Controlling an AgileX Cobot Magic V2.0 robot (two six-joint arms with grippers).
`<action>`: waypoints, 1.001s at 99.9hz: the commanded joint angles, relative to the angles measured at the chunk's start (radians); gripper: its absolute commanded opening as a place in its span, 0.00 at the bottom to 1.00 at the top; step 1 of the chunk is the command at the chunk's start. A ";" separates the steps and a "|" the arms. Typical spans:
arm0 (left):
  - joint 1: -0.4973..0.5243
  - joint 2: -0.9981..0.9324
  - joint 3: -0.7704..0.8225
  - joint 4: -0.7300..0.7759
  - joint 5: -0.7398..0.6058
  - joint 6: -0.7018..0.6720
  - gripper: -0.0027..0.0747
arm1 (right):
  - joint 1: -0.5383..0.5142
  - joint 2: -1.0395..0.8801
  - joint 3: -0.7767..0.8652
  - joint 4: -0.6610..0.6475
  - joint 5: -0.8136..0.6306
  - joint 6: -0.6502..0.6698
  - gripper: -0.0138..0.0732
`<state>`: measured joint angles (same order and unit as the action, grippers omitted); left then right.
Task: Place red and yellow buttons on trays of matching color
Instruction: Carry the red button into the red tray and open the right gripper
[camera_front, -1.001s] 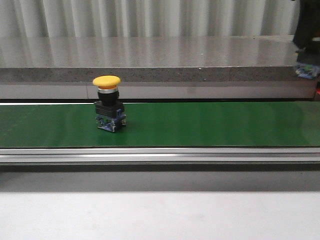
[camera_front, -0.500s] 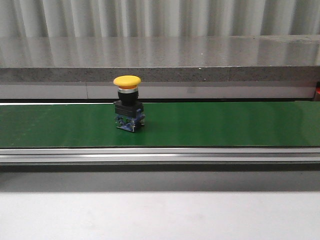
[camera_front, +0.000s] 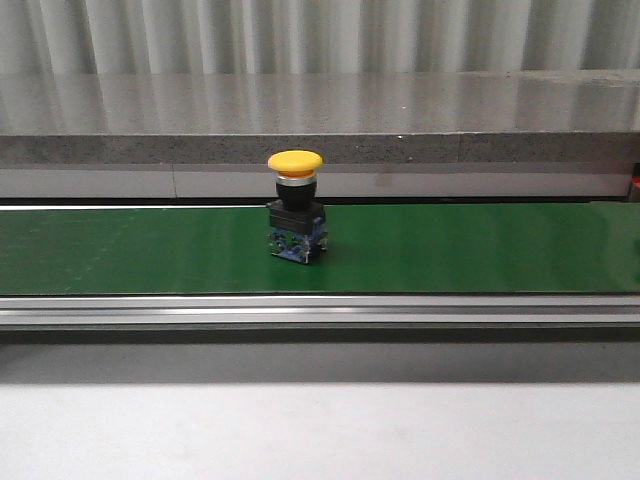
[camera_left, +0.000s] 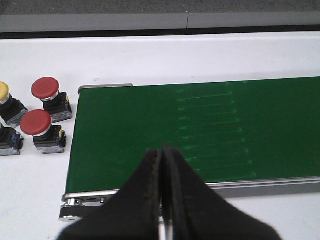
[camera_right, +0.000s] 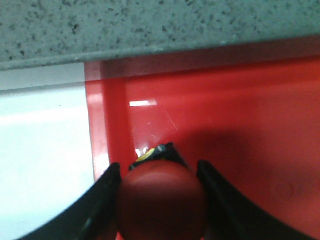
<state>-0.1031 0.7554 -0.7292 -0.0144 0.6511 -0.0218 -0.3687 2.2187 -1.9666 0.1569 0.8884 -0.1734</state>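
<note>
A yellow button (camera_front: 295, 205) with a black base stands upright on the green conveyor belt (camera_front: 480, 250) in the front view; no gripper shows there. My left gripper (camera_left: 161, 150) is shut and empty, above the belt's (camera_left: 200, 125) end. Two red buttons (camera_left: 46, 89) (camera_left: 36, 123) and a yellow button (camera_left: 2, 92) stand on the white table beside that end. My right gripper (camera_right: 159, 166) is shut on a red button (camera_right: 162, 202), its fingers against the cap, just over the red tray (camera_right: 240, 115) near the tray's rim.
A grey stone ledge (camera_front: 320, 110) runs behind the belt, and an aluminium rail (camera_front: 320, 310) along its front. The red tray sits against a speckled ledge (camera_right: 150, 25) with white table (camera_right: 45, 140) beside it. A fourth button's black base (camera_left: 6, 141) shows at the frame edge.
The yellow button has ridden the belt to the right, from left of centre to about the middle. The dark arm seen at the far right a second ago has left the front view.
</note>
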 joint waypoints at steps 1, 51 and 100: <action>-0.007 -0.004 -0.026 -0.008 -0.076 -0.004 0.01 | -0.008 -0.044 -0.040 0.005 -0.045 -0.009 0.30; -0.007 -0.004 -0.026 -0.008 -0.076 -0.004 0.01 | -0.013 -0.030 -0.043 0.005 -0.051 -0.009 0.76; -0.007 -0.004 -0.026 -0.008 -0.076 -0.004 0.01 | -0.013 -0.160 -0.154 0.079 0.110 -0.009 0.77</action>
<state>-0.1031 0.7554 -0.7271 -0.0144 0.6511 -0.0218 -0.3747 2.1656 -2.0858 0.1865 0.9912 -0.1734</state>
